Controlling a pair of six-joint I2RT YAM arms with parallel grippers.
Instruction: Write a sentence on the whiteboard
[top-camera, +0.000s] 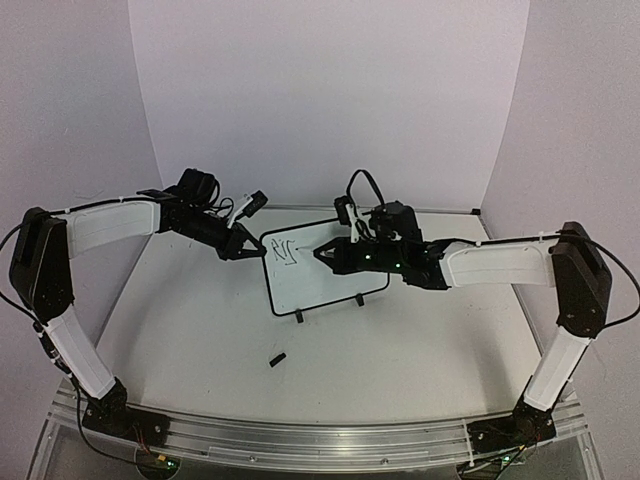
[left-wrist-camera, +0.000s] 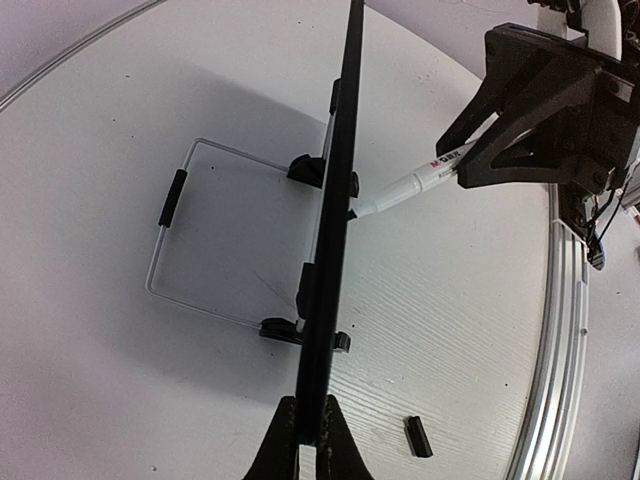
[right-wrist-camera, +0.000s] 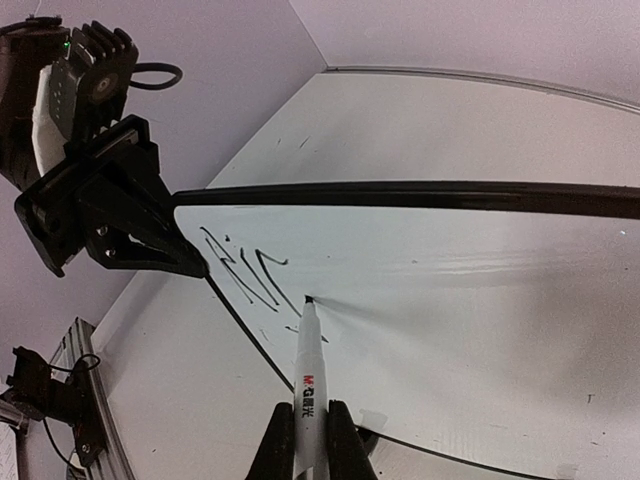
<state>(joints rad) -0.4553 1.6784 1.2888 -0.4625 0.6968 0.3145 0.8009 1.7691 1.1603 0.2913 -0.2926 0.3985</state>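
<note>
Seen from above, one whiteboard stands tilted near the middle of the white counter on two small black feet. Two arms reach in from either side. The left claw is clamped on the board's left edge, and the right claw is closed around one marker pointing at the board's face. The sentence is only a few thin black strokes near the board's upper left. One small black piece, possibly a pen cap, lies alone on the counter in front of the board. The left wrist view shows the whiteboard edge-on, a dark line pinched between the left claw's two fingers. The white marker comes in from the right with its tip against the board, and a thin wire stand rests behind the board. The right wrist view looks along the marker, gripped between two fingers, with its tip touching the white surface. Its barrel carries a red "M&G" logo and small black characters too fine to read. The sentence here reads roughly "Ri", the last stroke unclear.
</note>
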